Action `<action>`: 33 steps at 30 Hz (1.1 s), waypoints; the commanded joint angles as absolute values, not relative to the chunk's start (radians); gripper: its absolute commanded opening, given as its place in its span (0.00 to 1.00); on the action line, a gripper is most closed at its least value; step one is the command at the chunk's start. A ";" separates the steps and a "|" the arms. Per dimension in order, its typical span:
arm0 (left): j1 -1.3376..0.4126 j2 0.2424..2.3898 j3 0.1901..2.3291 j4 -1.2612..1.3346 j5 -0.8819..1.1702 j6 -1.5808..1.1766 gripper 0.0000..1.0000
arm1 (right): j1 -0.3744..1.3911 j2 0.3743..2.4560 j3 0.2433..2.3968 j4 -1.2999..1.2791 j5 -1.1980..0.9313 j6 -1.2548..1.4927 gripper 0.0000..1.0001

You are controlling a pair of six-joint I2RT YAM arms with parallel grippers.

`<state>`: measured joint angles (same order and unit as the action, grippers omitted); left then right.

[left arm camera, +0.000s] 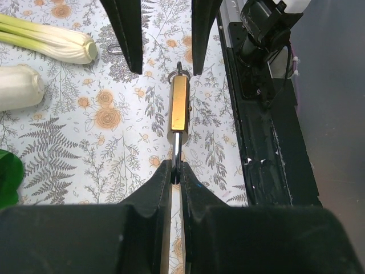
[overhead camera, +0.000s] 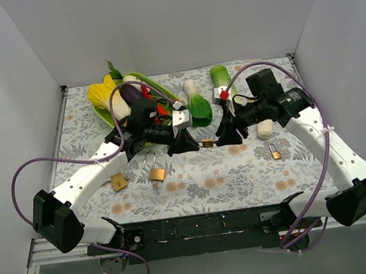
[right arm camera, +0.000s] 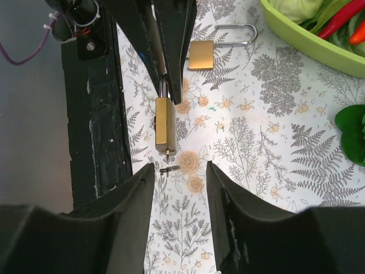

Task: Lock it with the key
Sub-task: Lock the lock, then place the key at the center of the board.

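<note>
A small brass padlock (overhead camera: 207, 143) hangs above the table between my two grippers. My left gripper (left arm camera: 177, 171) is shut on its steel shackle, with the brass body (left arm camera: 179, 111) pointing away from it. A small key (right arm camera: 169, 167) sticks out of the body's far end (right arm camera: 165, 127). My right gripper (right arm camera: 178, 170) is open, its fingertips on either side of the key without touching it; the key sits close to the left finger (right arm camera: 142, 177). In the top view the left gripper (overhead camera: 182, 144) and right gripper (overhead camera: 226, 135) face each other.
Other brass padlocks lie on the flowered cloth (overhead camera: 118, 181) (overhead camera: 156, 174) (overhead camera: 275, 152). A green tray (overhead camera: 137, 77) of vegetables stands at the back. Bok choy (overhead camera: 195, 102) and a white radish (overhead camera: 265, 129) lie near the right arm. The black frame (overhead camera: 201, 227) runs along the near edge.
</note>
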<state>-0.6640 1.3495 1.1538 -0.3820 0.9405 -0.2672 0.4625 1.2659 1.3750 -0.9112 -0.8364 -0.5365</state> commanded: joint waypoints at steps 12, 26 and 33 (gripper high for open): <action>-0.661 1.355 1.190 -0.385 0.976 -0.255 0.00 | 0.474 1.312 1.457 -1.003 -0.848 -0.594 0.31; -0.661 1.356 1.180 -0.385 0.957 -0.255 0.00 | 0.508 1.328 1.444 -1.025 -0.812 -0.604 0.01; -0.649 1.350 1.154 -0.374 0.937 -0.264 0.00 | 0.427 1.295 1.378 -1.042 -0.805 -0.597 0.01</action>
<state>-0.6575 1.3701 1.1534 -0.4213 0.9218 -0.2668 0.4801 1.3228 1.4025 -1.0035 -0.8028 -0.5877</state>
